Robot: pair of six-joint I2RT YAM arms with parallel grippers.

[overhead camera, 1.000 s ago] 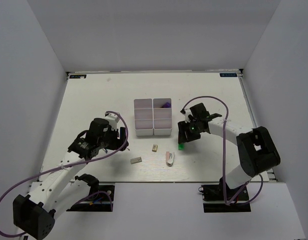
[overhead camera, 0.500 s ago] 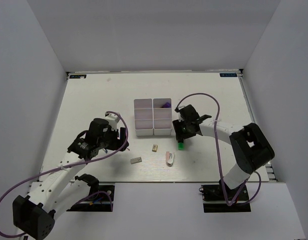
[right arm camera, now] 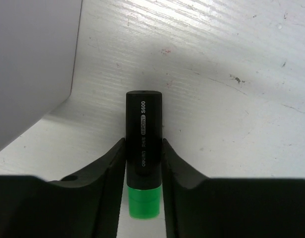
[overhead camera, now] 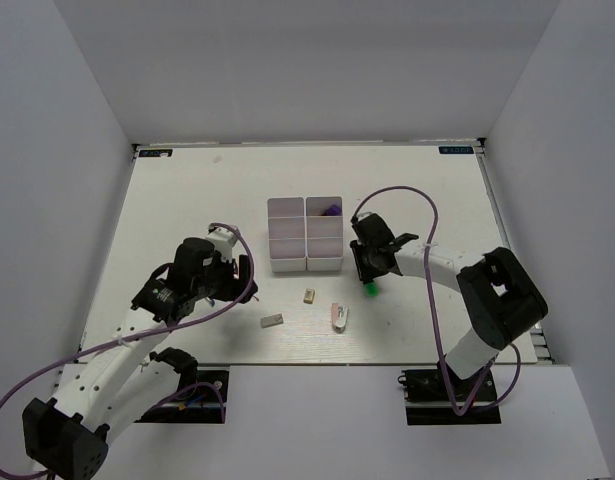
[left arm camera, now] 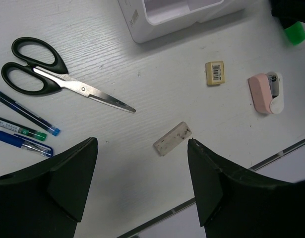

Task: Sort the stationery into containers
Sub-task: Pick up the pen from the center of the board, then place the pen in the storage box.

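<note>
**Q:** From overhead, what has changed at the sorting table?

**A:** The right gripper (overhead camera: 369,277) has swung in from the right toward the block of six small white open-top bins (overhead camera: 287,266). Its jaws have narrowed around the black-bodied, green-capped highlighter (overhead camera: 371,290), which a second ago lay free on the white table (overhead camera: 187,200). The pick appears to be under way. A purple-capped highlighter (overhead camera: 330,211) already sits in the far right-hand bin.

**Q:** And the left wrist view?

**A:** The left gripper (left arm camera: 142,183) hangs spread wide, holding nothing, above the grey-white flat block (left arm camera: 172,139). Black-handled scissors (left arm camera: 53,77) and blue pens (left arm camera: 23,134) lie to one side. The small beige eraser (left arm camera: 214,73) and the white-pink stapler-like piece (left arm camera: 266,92) lie to the other. All are unsorted.

**Q:** The right wrist view?

**A:** The green-capped highlighter (right arm camera: 143,144) looks to rest on the table, its barrel pinched between both fingers (right arm camera: 105,173). The green cap points toward the camera, and a bin wall (right arm camera: 33,64) is near on the left. It is clasped but not visibly lifted. A raise and a carry to a bin likely come next.
</note>
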